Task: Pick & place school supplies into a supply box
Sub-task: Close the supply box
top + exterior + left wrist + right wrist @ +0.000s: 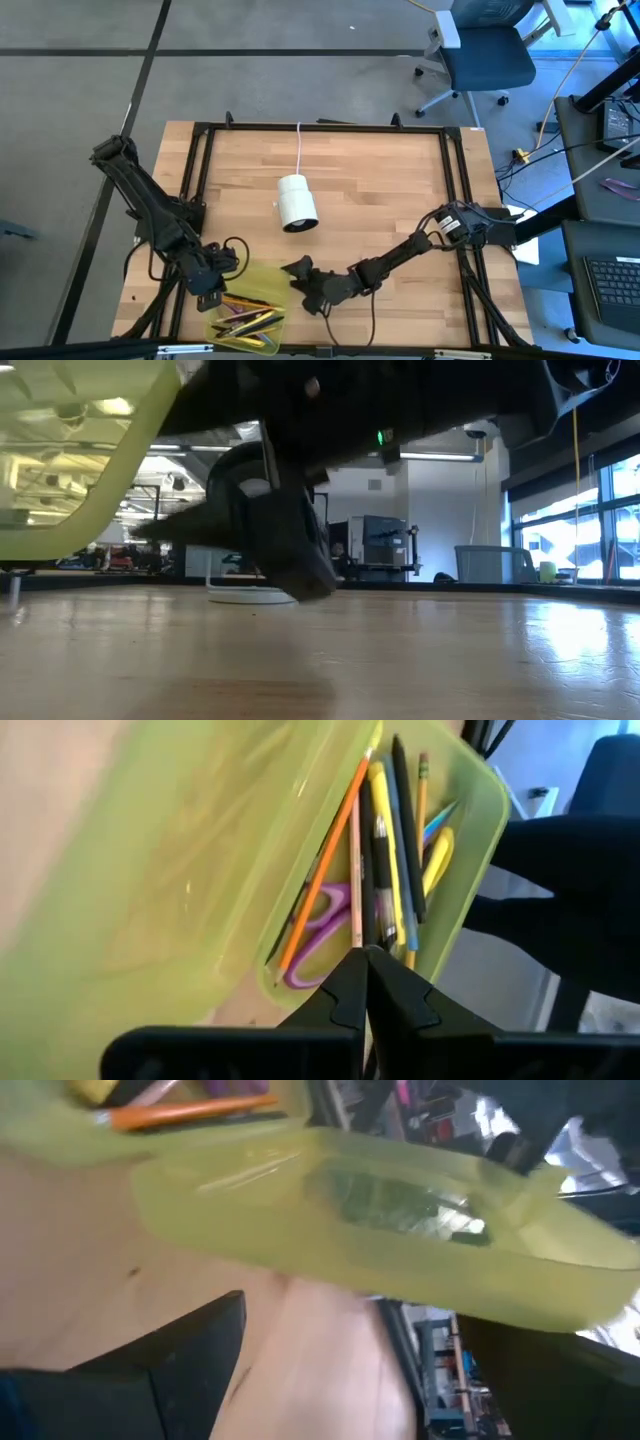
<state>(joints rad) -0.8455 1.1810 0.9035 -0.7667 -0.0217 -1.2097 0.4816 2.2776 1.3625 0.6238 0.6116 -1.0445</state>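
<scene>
The flat, translucent yellow-green plastic supply box (245,318) hangs open at about 7 o'clock above the wooden table (380,200), close to the near edge. In the left wrist view its tray holds a bundle of long supplies lying side by side: an orange pencil (322,870), a yellow pen (385,850), a black pen (405,820), a wood-coloured pencil (421,785) and a pair of purple-handled scissors (325,925) under the orange pencil. The hinged lid (160,870) stands raised beside the tray.

The left gripper (207,285) sits at the box's 11 o'clock corner, fingers (345,995) pressed together, clenched on the box's thin rim.

The right gripper (305,283) hovers just at the box's 2 o'clock side, near the lid's edge (380,1230); its fingers are spread.

A white cylinder on a cord (296,202) rests at the table's centre, well apart from the box.
</scene>
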